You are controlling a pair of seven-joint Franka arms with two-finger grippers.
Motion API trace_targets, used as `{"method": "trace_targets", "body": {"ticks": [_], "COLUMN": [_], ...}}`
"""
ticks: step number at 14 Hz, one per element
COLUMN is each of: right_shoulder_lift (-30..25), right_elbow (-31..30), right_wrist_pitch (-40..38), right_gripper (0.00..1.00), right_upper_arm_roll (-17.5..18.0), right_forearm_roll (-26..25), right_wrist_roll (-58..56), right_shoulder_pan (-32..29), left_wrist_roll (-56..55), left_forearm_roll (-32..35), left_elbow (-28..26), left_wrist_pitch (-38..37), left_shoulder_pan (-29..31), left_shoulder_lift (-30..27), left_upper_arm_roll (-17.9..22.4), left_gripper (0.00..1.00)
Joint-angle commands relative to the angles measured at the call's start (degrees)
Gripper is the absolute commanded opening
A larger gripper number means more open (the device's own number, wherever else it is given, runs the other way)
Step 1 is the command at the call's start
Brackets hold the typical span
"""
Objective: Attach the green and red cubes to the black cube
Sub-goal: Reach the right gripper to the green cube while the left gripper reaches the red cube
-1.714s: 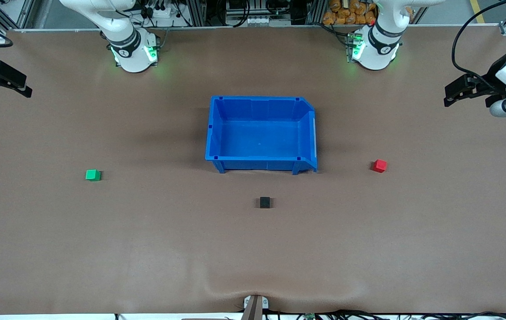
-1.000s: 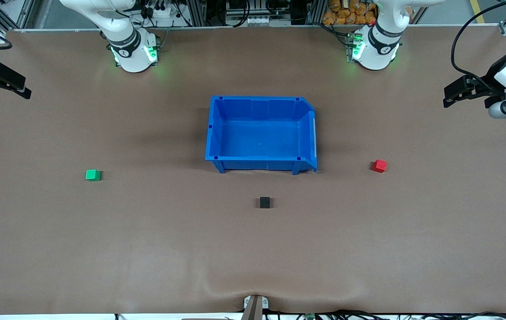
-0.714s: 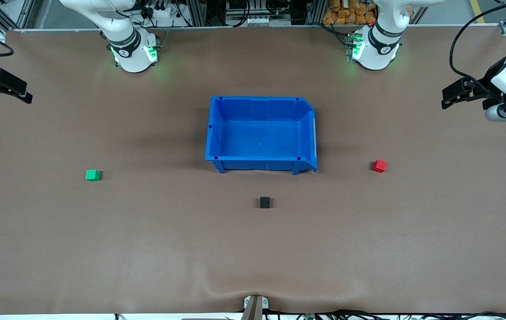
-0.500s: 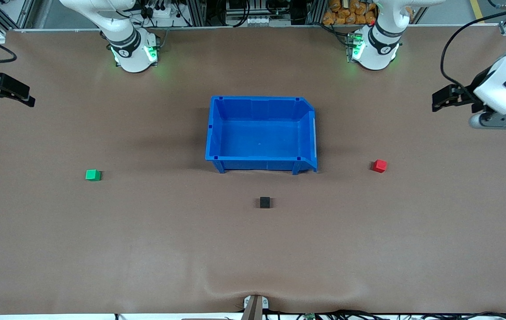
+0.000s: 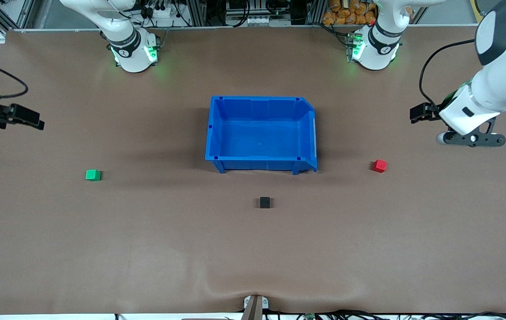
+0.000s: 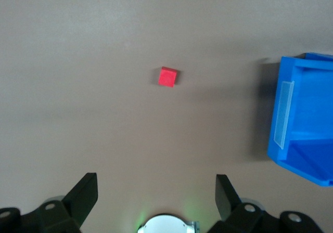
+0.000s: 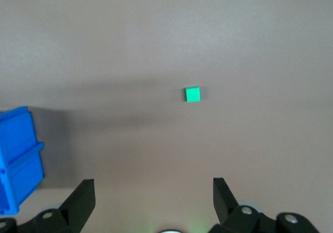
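Cubes green, red, black lie apart; left gripper, right gripper jaws apart, empty; no writing legible

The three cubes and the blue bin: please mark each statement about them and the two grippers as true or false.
1. The black cube lies inside the blue bin. False: it lies on the table, nearer the front camera than the bin.
2. The red cube lies toward the left arm's end. True.
3. The left gripper holds the red cube. False: it is open, above the table.
4. The green cube touches no other cube. True.
5. The right gripper is open. True.
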Motion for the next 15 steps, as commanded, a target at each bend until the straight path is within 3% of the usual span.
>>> {"method": "trace_targets", "body": {"ticks": [1,6,9,15], "right_shoulder_lift": [2.4,6.9,9.8,14.7], "right_elbow": [0.7,0.4,0.4,0.2], "right_wrist_pitch": [1.4,5.1,6.6,9.6], "right_gripper": [1.0,1.0,1.0,1.0], "right_upper_arm_roll": [0.5,0.4,0.4,0.4], "right_forearm_roll": [0.6,0.7,0.6,0.6], "right_wrist_roll": [0.8,0.8,0.8,0.5], "right_shoulder_pan": [-0.9,-2.3,-2.4,-3.1], "left_wrist_roll": [-0.2,-0.2,-0.1,5.9], "left_forearm_roll": [0.5,0.5,0.5,1.1], "left_elbow": [-5.0,-13.1,-19.4,-19.4], "left_wrist_pitch": [5.1,15.9,26.3,35.4], "left_shoulder_pan": [0.5,0.6,0.8,0.9], "left_shoulder_lift": [-1.4,-1.0,0.3,10.0], "left_upper_arm_roll": [-0.3,-0.2,-0.2,-0.2], "left_gripper": [1.0,1.0,1.0,1.0]}}
